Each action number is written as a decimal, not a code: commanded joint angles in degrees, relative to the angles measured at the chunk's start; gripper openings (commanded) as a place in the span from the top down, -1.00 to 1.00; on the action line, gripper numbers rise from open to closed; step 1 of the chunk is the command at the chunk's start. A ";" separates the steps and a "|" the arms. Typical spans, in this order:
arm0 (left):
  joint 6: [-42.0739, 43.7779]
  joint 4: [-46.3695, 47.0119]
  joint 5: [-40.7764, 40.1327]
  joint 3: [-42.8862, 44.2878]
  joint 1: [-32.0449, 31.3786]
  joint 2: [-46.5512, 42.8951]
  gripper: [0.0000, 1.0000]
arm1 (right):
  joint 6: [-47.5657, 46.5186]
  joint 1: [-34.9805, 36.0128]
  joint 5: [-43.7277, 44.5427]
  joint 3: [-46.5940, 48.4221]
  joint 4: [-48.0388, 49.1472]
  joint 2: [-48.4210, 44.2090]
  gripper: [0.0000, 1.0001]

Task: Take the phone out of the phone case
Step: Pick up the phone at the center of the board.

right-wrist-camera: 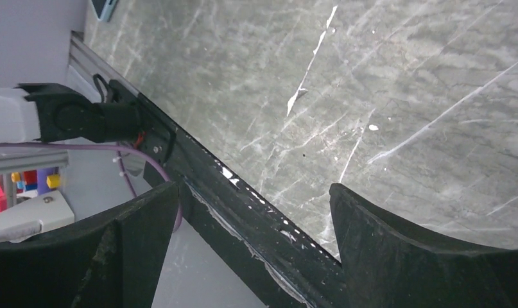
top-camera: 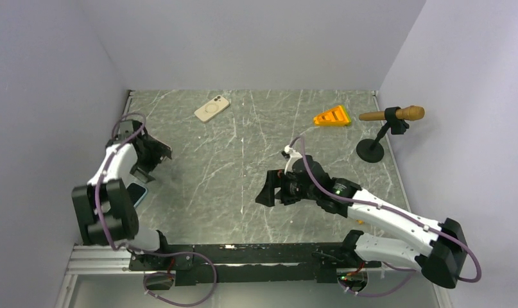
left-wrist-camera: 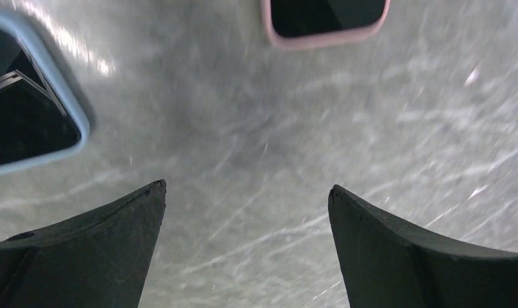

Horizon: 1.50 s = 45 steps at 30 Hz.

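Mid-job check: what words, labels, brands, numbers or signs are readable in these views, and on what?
None readable in any view.
Cream phone: a plain ring on its back, no letters.
Blue-rimmed device and pink-rimmed device: dark faces, no print.
Orange wedge: no print visible.
White box beyond the table edge: a small dark mark, too small to read.

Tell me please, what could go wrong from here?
The open left hand hovers near a blue-rimmed item and a pink-rimmed item; it may come down on the wrong one. The open right hand points at the table's near rail, away from both, so it probably cannot steady anything.
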 commanded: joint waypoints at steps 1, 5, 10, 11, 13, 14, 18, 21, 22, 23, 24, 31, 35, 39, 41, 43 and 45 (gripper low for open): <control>0.11 0.15 -0.82 10.55 3.10 10.47 -0.99 | 0.51 0.17 3.08 -1.06 0.91 -5.67 -0.82; 1.02 -2.10 -0.94 18.28 3.46 20.75 -0.99 | -0.38 0.23 4.39 -1.04 0.65 -8.68 -0.82; 2.32 -3.11 -1.30 25.29 3.89 29.24 -0.99 | -1.24 0.16 5.95 -0.40 0.14 -11.23 -0.84; 2.64 -2.88 -1.26 26.34 3.89 30.68 -0.99 | -1.30 0.13 6.13 -0.35 -0.05 -11.54 -0.84; 3.24 -3.15 -1.27 28.59 3.87 32.83 -0.99 | -1.26 0.15 6.44 -0.20 -0.39 -11.96 -0.84; 3.47 -3.79 -1.26 30.44 3.88 34.09 -0.99 | -1.14 0.15 6.59 -0.39 -0.47 -12.04 -0.85; 3.69 -7.07 -1.26 35.27 3.89 38.53 -0.99 | -0.69 0.18 6.73 -1.27 -0.08 -12.47 -0.85; 3.38 -10.19 -3.89 39.05 3.85 41.35 -0.99 | -0.41 0.15 6.73 -1.36 0.02 -12.36 -0.85; 3.17 -11.50 -4.24 40.50 3.89 42.35 -0.99 | -0.31 0.17 6.73 -1.39 0.08 -12.29 -0.85; 2.46 -13.61 -5.01 42.39 3.89 43.54 -0.99 | -0.25 0.15 6.73 -1.26 0.12 -12.15 -0.85; 1.50 -16.62 -6.15 45.97 3.89 45.73 -0.99 | -0.17 0.21 6.84 -1.13 0.01 -12.10 -0.85; -1.83 -30.67 -7.96 56.29 3.72 54.18 -0.93 | 0.77 0.23 7.30 -0.92 0.01 -11.97 -0.85; -1.73 -25.64 -9.00 51.21 3.98 50.47 -0.37 | 1.53 0.15 7.45 -0.42 -0.79 -12.07 -0.85; 1.15 -21.12 -7.64 46.57 4.33 47.49 0.44 | 1.97 0.17 8.43 -0.36 -2.44 -13.68 -0.85; 3.83 -16.28 -5.95 42.52 4.51 44.48 0.53 | 1.99 0.15 8.50 -0.80 -2.87 -15.25 -0.85; 6.29 -10.14 -4.19 35.68 4.47 38.52 0.54 | 2.27 0.14 9.81 -1.03 -3.44 -16.19 -0.85; 8.98 -4.73 -1.53 29.76 4.51 33.45 0.68 | 2.61 0.15 10.21 -0.96 -3.80 -16.54 -0.86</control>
